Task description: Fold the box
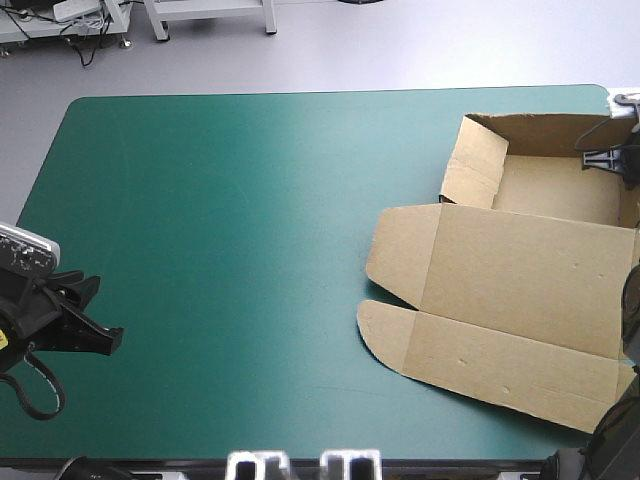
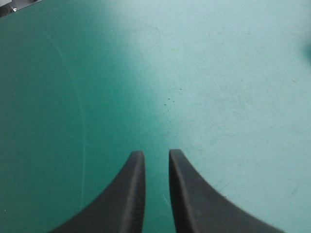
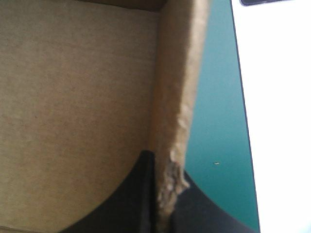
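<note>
We read no text, label, brand, number or sign in any view: brown board of box carries no print we can make out, teal-green cover likewise

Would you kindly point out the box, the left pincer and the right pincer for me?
box (image 1: 520, 270), high view, on its flat lid panel.
left pincer (image 2: 156, 154), left wrist view, midway between its fingertips.
right pincer (image 3: 165, 165), right wrist view, midway between fingertips clamping the box's wall.
</note>
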Motion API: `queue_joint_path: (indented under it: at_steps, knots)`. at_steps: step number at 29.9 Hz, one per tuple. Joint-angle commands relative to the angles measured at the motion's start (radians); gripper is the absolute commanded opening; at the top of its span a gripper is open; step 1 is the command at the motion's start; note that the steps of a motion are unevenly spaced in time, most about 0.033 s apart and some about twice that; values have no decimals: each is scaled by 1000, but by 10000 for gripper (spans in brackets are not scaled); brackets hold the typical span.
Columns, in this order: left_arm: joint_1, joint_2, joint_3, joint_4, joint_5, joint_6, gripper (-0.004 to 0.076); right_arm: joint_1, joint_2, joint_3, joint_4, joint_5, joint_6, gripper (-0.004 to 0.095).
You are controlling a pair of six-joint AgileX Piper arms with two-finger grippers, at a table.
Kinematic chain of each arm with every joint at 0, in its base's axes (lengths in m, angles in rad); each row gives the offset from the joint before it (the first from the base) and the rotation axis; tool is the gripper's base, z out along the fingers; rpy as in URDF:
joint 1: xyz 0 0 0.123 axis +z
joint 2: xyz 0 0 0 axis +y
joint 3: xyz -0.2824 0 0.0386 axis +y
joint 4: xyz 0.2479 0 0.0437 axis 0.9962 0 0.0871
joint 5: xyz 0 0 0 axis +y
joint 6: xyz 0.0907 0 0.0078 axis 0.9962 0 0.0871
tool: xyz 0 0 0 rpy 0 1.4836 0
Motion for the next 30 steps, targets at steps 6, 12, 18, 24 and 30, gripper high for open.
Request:
queue_joint_path:
  at_steps: [6, 12, 18, 24, 30]
  knots:
    - [-8, 3, -20, 14, 13, -12, 127, 16, 5, 5, -112, -42, -94, 296]
    - [-8, 3, -20, 14, 13, -12, 114, 15, 9, -1, -172, -64, -93, 426]
    - [-8, 3, -20, 41, 13, -12, 114, 15, 1, -45, -271, -14, -30, 436]
    - [-8, 3, -20, 71, -9, 5, 114, 15, -74, -61, -163, -18, -9, 430]
    - [-8, 3, -20, 71, -34, 5, 113, 15, -191, -57, 21, 11, -22, 172]
